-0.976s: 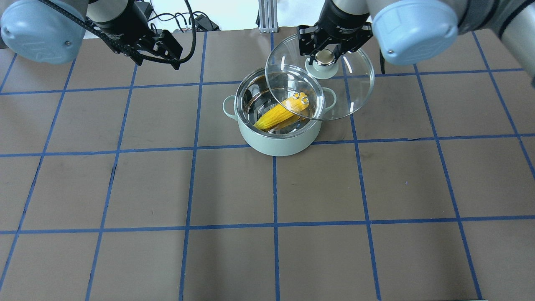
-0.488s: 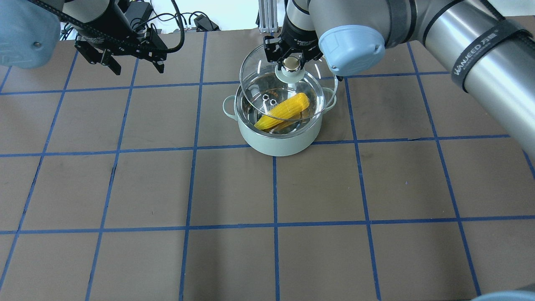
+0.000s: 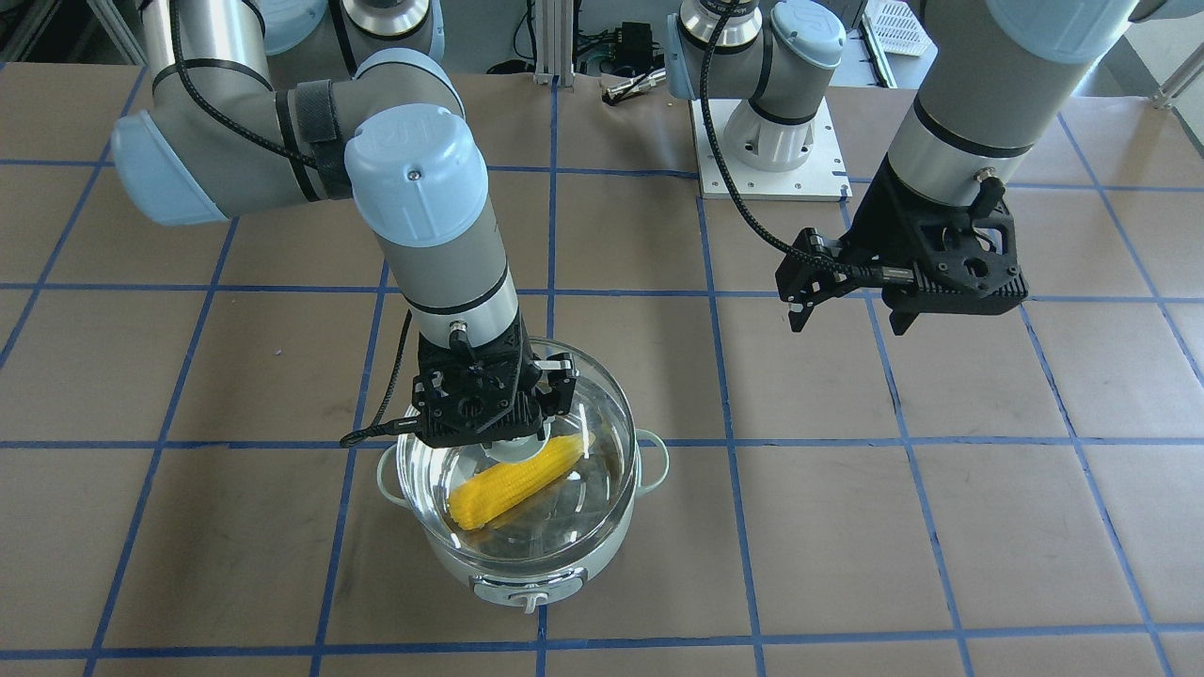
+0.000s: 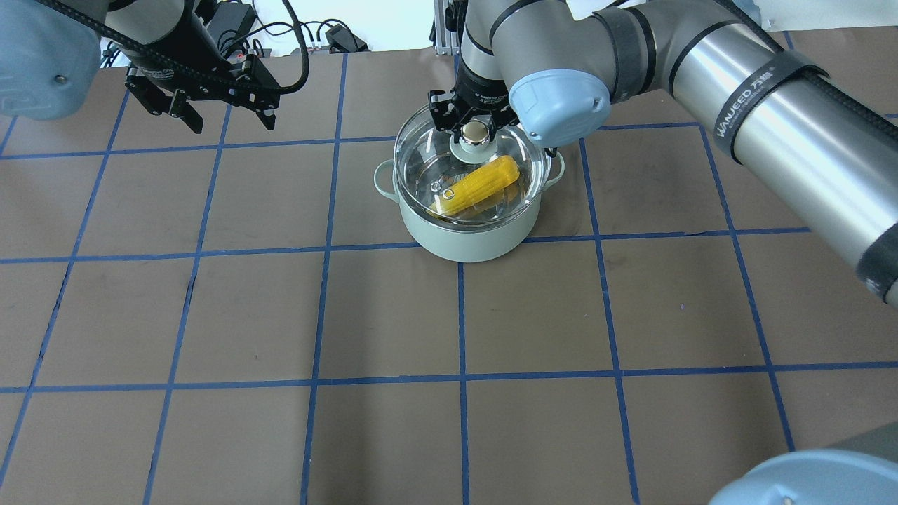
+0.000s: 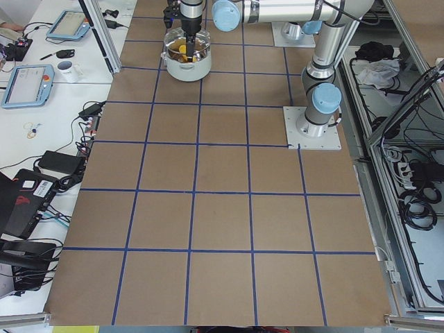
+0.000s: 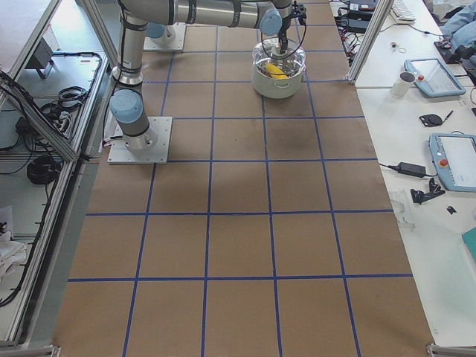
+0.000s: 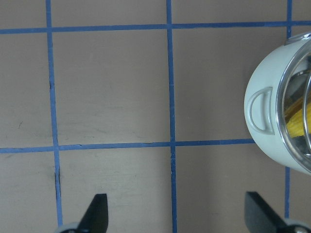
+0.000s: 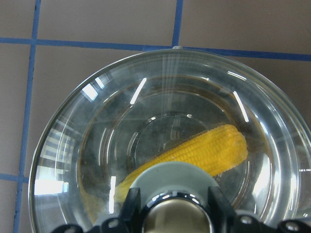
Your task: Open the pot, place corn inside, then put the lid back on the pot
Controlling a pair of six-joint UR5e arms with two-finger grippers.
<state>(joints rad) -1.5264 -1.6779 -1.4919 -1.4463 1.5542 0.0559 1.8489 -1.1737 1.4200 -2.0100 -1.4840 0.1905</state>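
Note:
The pale mint pot (image 4: 466,242) stands at the table's far middle with the yellow corn (image 4: 480,186) lying inside. My right gripper (image 4: 476,130) is shut on the knob of the clear glass lid (image 4: 526,151) and holds it right over the pot's mouth; I cannot tell whether the lid rests on the rim. The right wrist view shows the lid (image 8: 97,111) with the corn (image 8: 204,150) under the glass. The front view shows this gripper (image 3: 489,418) over the pot (image 3: 527,574). My left gripper (image 4: 203,112) is open and empty, left of the pot (image 7: 265,121).
The brown table (image 4: 449,351) has a blue tape grid. The right arm's long forearm (image 4: 772,119) crosses the far right of the table. The left arm's base plate (image 3: 767,150) lies at the robot's side. Cables (image 4: 309,31) run behind the far edge.
My right gripper has carried the lid leftward and down, from beside the pot's right rim to over its mouth. The left gripper has turned and shifted slightly left.

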